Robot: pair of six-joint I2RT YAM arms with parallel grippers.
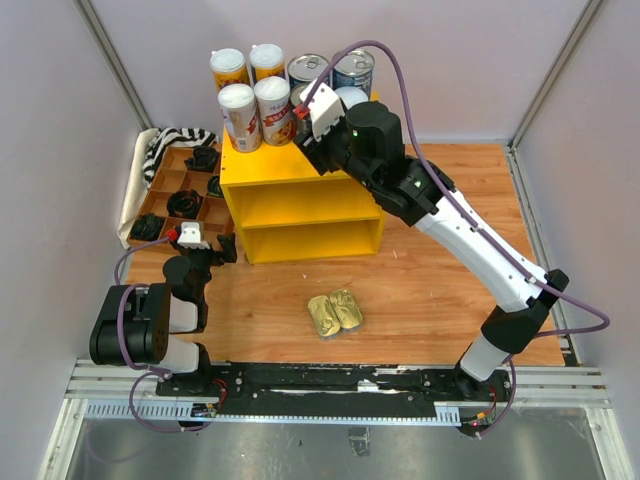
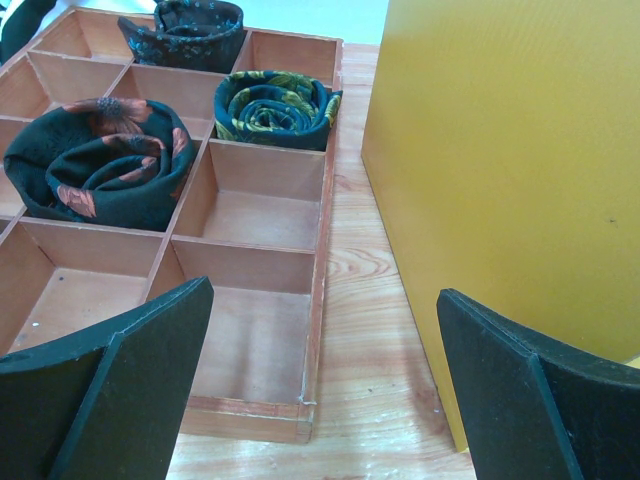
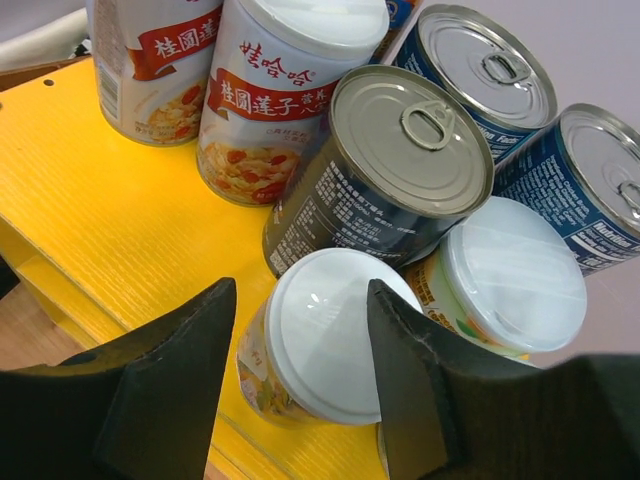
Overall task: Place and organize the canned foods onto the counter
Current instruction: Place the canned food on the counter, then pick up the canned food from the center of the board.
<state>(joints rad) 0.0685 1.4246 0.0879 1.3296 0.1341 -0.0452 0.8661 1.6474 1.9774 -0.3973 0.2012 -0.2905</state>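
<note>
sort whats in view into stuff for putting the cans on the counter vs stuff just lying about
For the job: tall white-lidded cans, silver-topped cans, short white-lidded cans, flat gold tins, yellow shelf unit.
Just lying about: divided wooden tray, rolled patterned ties in it, black-and-white striped cloth.

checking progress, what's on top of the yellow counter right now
Four tall white-lidded cans, three silver-topped cans, two short white-lidded cans. The right arm hides part of it from above.

Just ahead of the matt black fingers (image 3: 170,390) of the right gripper (image 3: 300,285), the short can (image 3: 310,350) has a smooth white plastic lid. The dark can (image 3: 390,170) beyond has a shiny ribbed metal top. The counter (image 3: 130,230) underneath is yellow-painted wood, no grain showing.
</note>
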